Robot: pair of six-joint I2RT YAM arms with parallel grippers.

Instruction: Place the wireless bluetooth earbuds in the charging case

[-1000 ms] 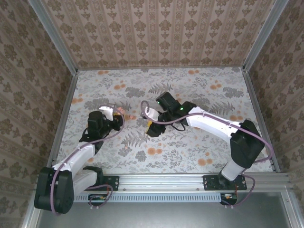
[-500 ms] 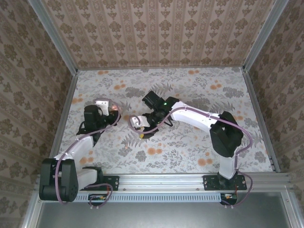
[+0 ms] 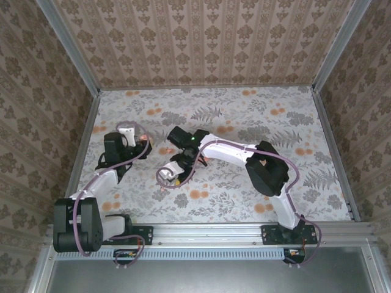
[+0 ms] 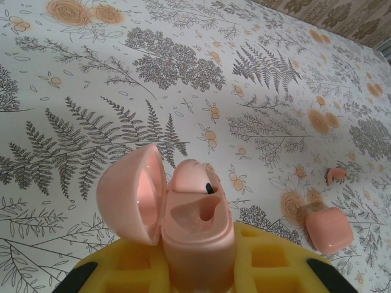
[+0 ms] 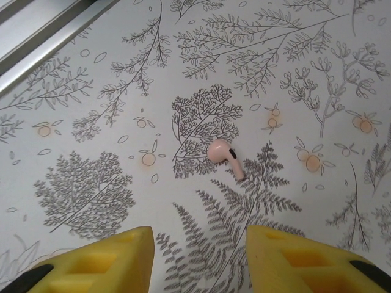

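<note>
top view, change: right arm has swung across to the left since the earlier frame, and its elbow has come in from the right side. Left arm has pulled a bit further left and back.
top view, left gripper (image 3: 142,143): clamped on the charging case (image 3: 145,140), at the left of the table (image 3: 275,116).
top view, right gripper (image 3: 175,177): pointing down at the cloth, near the left gripper but apart from it; yellow tips visible, gap too small to read.
top view, count: 2 arms, 1 case seen.
left wrist, left gripper (image 4: 198,268): yellow fingers pinched on the case body, held above the table.
left wrist, charging case (image 4: 197,235): upright, lid (image 4: 131,195) swung open to the left.
left wrist, seated earbud (image 4: 190,178): sits in the far slot, black dot showing; the near slot is bare.
left wrist, loose earbud (image 4: 336,176): lies on the cloth at the right, well apart from the case.
left wrist, closed pink box (image 4: 328,229): rounded, on the cloth just below the loose earbud, not touching it.
left wrist, count: 2 earbuds (1 in, 1 out), 1 open case, 1 closed pink box.
right wrist, right gripper (image 5: 198,256): fingers spread, nothing between them.
right wrist, loose earbud (image 5: 223,157): flat on the cloth ahead of the gap, untouched.
right wrist, rail (image 5: 43,24): metal edge at top left.
right wrist, count: 1 earbud, 2 fingers.
</note>
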